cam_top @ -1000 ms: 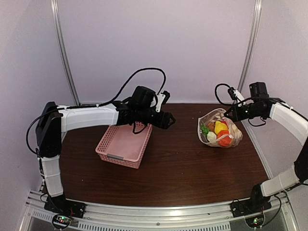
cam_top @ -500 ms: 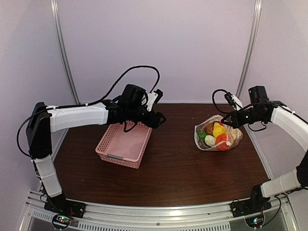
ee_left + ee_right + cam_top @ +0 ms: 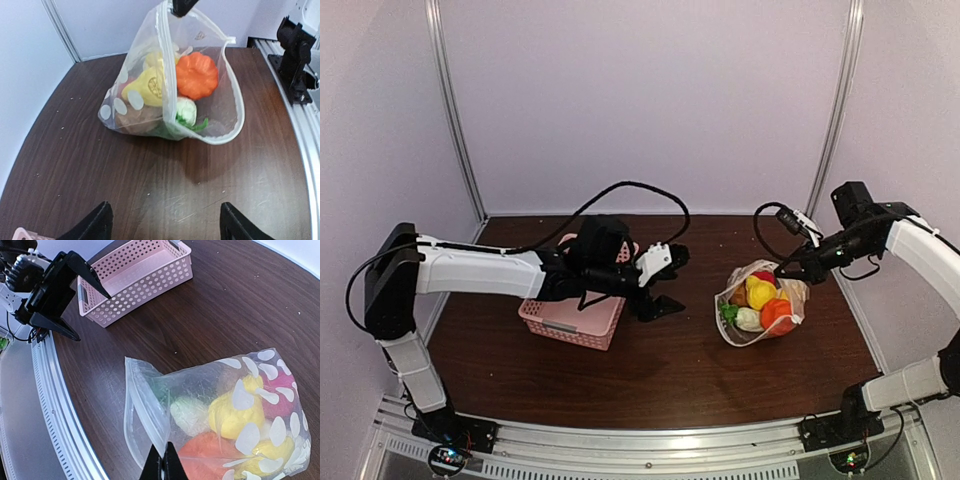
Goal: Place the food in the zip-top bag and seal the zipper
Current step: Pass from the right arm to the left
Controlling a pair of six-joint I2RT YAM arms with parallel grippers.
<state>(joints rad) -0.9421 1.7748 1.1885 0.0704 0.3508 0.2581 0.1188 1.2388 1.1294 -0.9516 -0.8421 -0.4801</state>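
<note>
The zip-top bag (image 3: 760, 312) is seen right of centre in the overhead view. Its bottom is hung above the desk (image 3: 670, 370), and one upper edge is lifted by the right claw (image 3: 788, 268), which is closed tight on the film at the zipper (image 3: 142, 407). The food (image 3: 196, 75) is already gathered inside: an orange pumpkin, a yellow piece and a white-and-green one can be made out, the rest being blurred behind the dots. The left claw (image 3: 165, 210) is held open and empty, low over the desk, pointed at the bag and well apart from it.

The mouth is left gaping and the zipper unsealed, so sealing is judged to be what remains. As the bag is hung from a single pinch, it could be swung or tipped by any pull, and the pumpkin nearest the opening could be spilled. The thin strip could also be missed or crumpled by the left claw, and the two halves pressed together out of line.

A pink basket (image 3: 150, 287) is found at centre left, under the left arm and clear of the bag. A metal rail (image 3: 305, 140) and a black arm mount (image 3: 295, 50) are close at the right edge of the left wrist view.
</note>
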